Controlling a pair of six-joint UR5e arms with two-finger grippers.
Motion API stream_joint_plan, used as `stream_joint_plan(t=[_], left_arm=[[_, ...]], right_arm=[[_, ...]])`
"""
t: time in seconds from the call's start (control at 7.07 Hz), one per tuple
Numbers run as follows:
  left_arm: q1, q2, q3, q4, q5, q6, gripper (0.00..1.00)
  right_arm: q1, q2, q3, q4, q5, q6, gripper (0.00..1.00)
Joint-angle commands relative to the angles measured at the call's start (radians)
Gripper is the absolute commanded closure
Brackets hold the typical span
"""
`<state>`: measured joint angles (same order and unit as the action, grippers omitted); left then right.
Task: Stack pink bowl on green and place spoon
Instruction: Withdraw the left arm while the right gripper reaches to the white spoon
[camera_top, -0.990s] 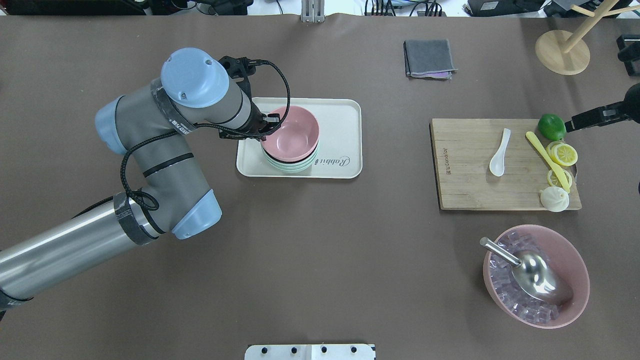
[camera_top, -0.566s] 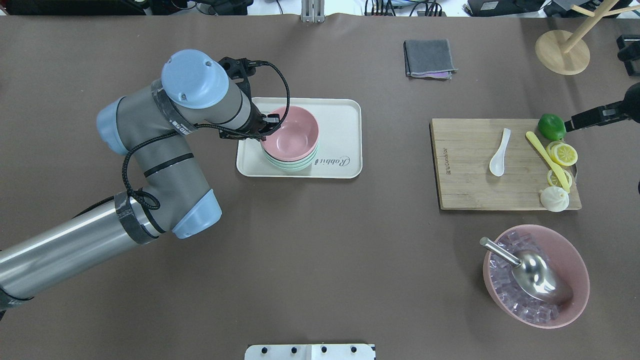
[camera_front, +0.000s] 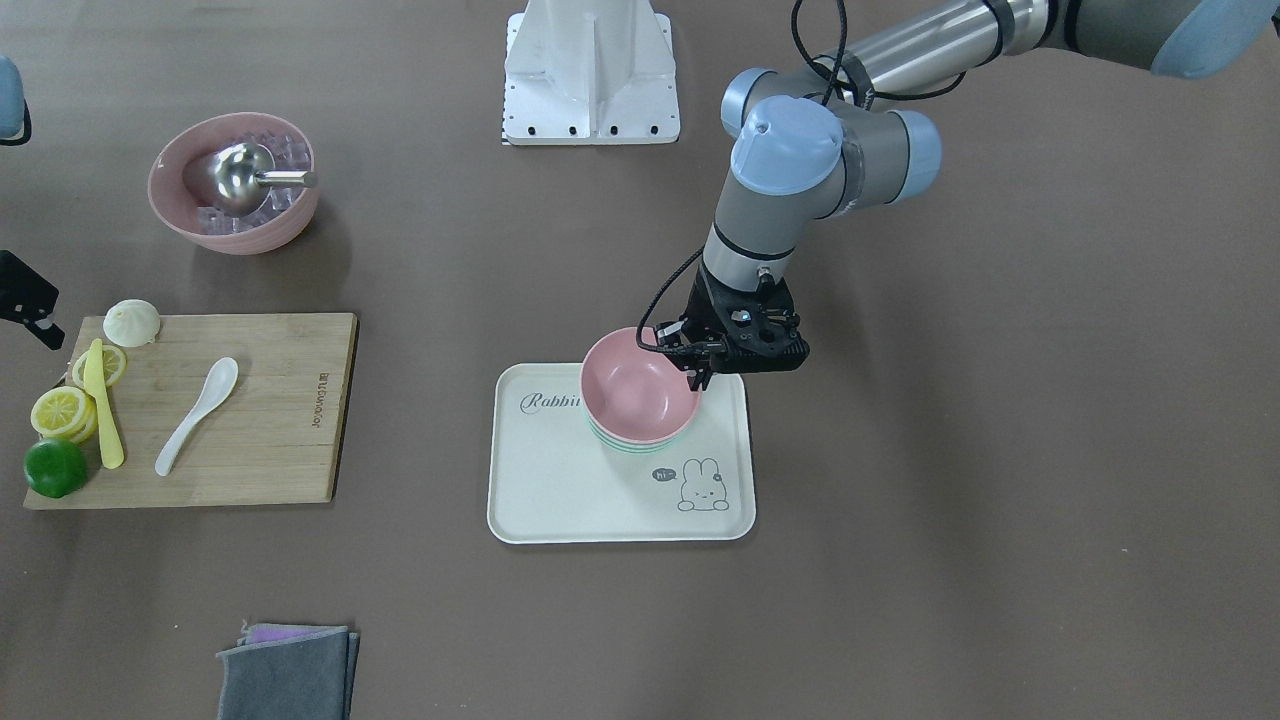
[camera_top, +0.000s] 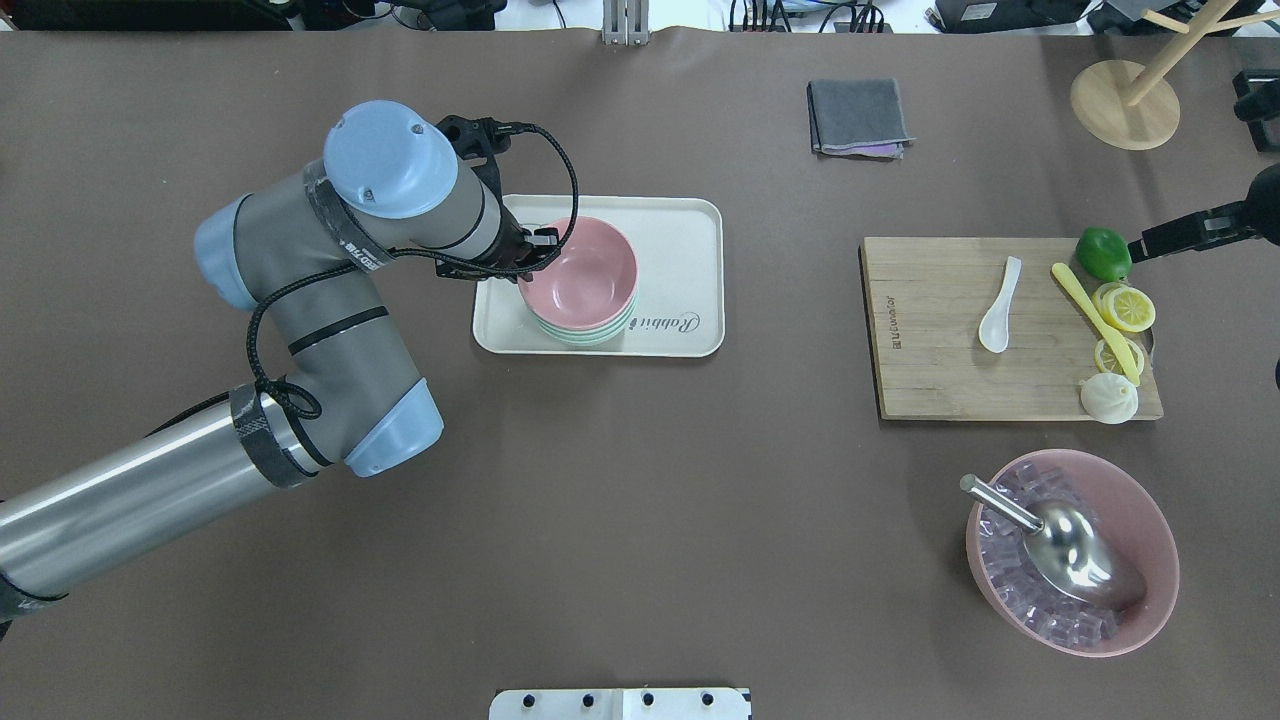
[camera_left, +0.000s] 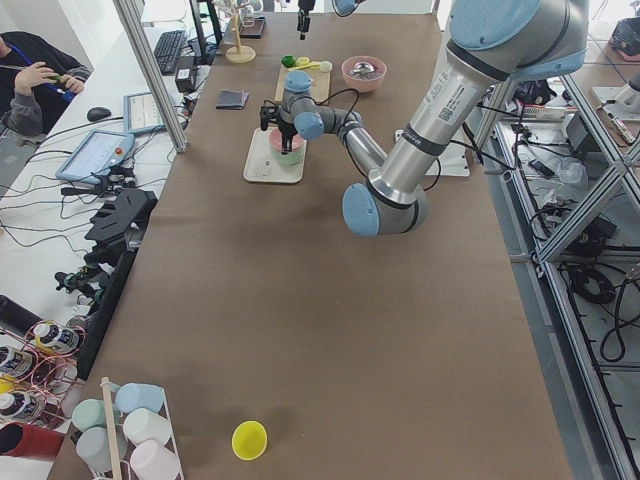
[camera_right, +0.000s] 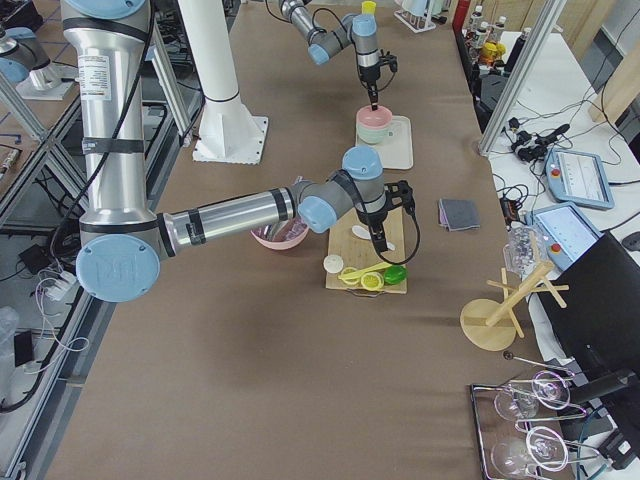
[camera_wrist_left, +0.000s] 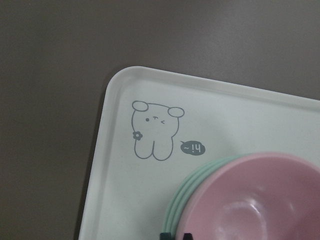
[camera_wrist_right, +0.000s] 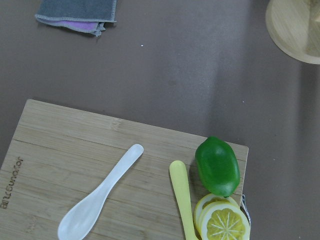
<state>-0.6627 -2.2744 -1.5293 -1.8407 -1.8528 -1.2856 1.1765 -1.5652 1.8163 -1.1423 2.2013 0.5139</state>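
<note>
Pink bowl (camera_top: 585, 275) sat upright, nested in the green bowl (camera_top: 585, 337), inside the tray (camera_top: 680, 230); the green rim showed just below the pink one.

The brown table (camera_top: 640, 500) carried the tray near its middle. The left arm (camera_top: 340, 300) reached in over the tray's short edge that bears the rabbit drawing. Well apart from the tray, past its opposite short edge, lay the wooden cutting board (camera_top: 940, 340). On that same side, but nearer the robot than the tray, stood a larger pink bowl of ice (camera_top: 1150, 540) with a metal scoop (camera_top: 1075, 555) resting in it. A folded grey cloth (camera_top: 858, 115) lay farther from the robot than the tray, off the corner facing the board.

The left end effector (camera_front: 698, 378) pointed down at the stacked bowls' rim on the rabbit side of the tray, its fingers drawn close and pinching the pink bowl's edge. The right end effector (camera_top: 1140, 247) hung far from the tray, beyond the board; whether its fingers were spread or pressed together I cannot tell.

The white spoon (camera_top: 1000, 310) lay flat on the board, well apart from the tray. A lime (camera_top: 1103, 253) rested beyond the spoon, farther again from the tray, just under the right end effector.
</note>
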Motion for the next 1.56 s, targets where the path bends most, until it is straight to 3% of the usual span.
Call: stream_joint_plan(t=[0.0,0.14,0.42,0.57,0.85,0.99,1.27,1.41], left_arm=[[-0.005,0.0,-0.018,-0.034,0.023,0.008,0.02],[-0.023,0.001,-0.06,-0.023,0.017,0.027,0.02],[-0.137,0.121,-0.179,-0.023,-0.18,0.099,0.01],[-0.232,0.222,-0.249,0.004,-0.274,0.268,0.01],[-0.464,0.402,-0.275,0.056,-0.426,0.635,0.01],[-0.564,0.49,-0.276,0.12,-0.431,0.889,0.01],[-0.764,0.562,-0.241,0.277,-0.431,1.34,0.01],[-0.858,0.567,-0.174,0.302,-0.453,1.509,0.01]], right_arm=[[0.0,0.002,0.0,-0.001,0.0,0.0,0.0],[-0.001,0.005,0.0,-0.001,0.0,0.0,0.0],[-0.001,0.014,0.001,0.001,-0.002,0.05,0.0],[-0.005,0.02,0.005,0.001,-0.002,0.086,0.0],[-0.03,0.04,0.005,0.001,-0.026,0.193,0.0],[-0.056,0.046,0.005,0.001,-0.052,0.207,0.0],[-0.099,0.051,0.003,-0.002,-0.061,0.262,0.0],[-0.151,0.06,0.003,-0.001,-0.152,0.285,0.0]])
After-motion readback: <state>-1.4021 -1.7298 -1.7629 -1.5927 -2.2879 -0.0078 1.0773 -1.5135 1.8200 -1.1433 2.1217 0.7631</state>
